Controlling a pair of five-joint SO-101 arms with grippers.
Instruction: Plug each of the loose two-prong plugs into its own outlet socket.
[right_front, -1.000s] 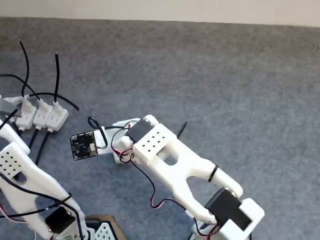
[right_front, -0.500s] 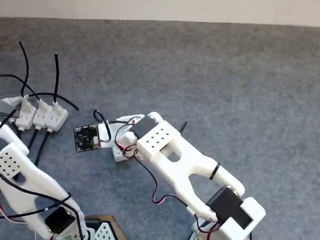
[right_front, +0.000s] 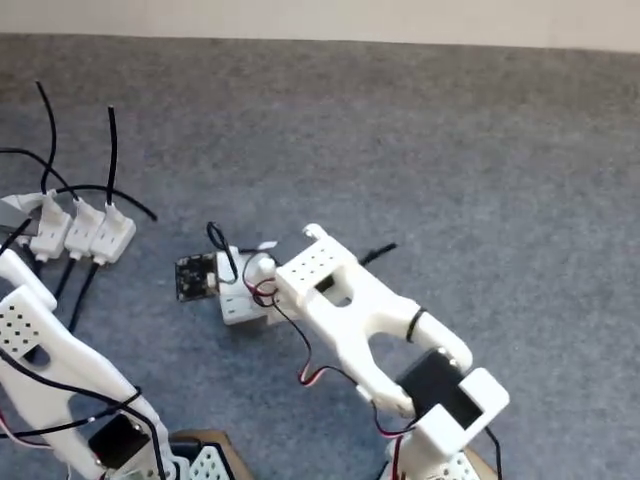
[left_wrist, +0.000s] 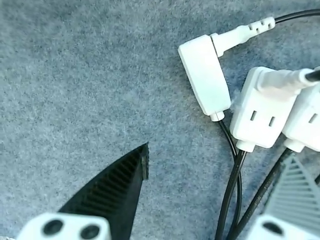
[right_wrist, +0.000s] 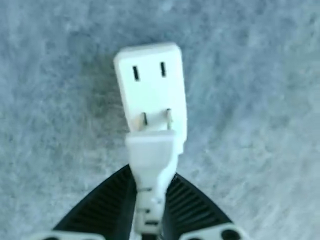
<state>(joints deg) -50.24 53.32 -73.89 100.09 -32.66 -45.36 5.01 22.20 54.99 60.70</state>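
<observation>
I have the right gripper (right_wrist: 150, 200) clamped on the tail of a white two-prong plug (right_wrist: 151, 150), jaws pressed against both its sides. The plug's prongs (right_wrist: 145, 119) meet the face of the loose outlet socket (right_wrist: 150, 82). Bare metal shows between plug body and socket, so I judge it started but not seated. A second pair of slots (right_wrist: 135, 73) on the same face, beyond the prongs, is free.

In the high view the right gripper (right_front: 243, 283) sits at about 10 o'clock from its arm's base, and the outlet socket (right_front: 238, 305) lies directly under the gripper's tip. The plug's long axis runs along the fingers, close to upright. The push I need therefore goes down, into the slots in the socket's upward face. The carpet backs the socket on that side. It lies free on the carpet (right_front: 480, 150), so I expect it to slide rather than take the prongs unless I press straight down.

The left gripper (left_wrist: 218, 155) is spread wide, holding nothing, over the three white plug-and-socket pairs (right_front: 85, 228). They lie between 9 and 10 o'clock from my plug, near but apart. That arm is closest if I want the socket braced. From 12 to 2 o'clock there is only carpet, and its far edge is well off.
</observation>
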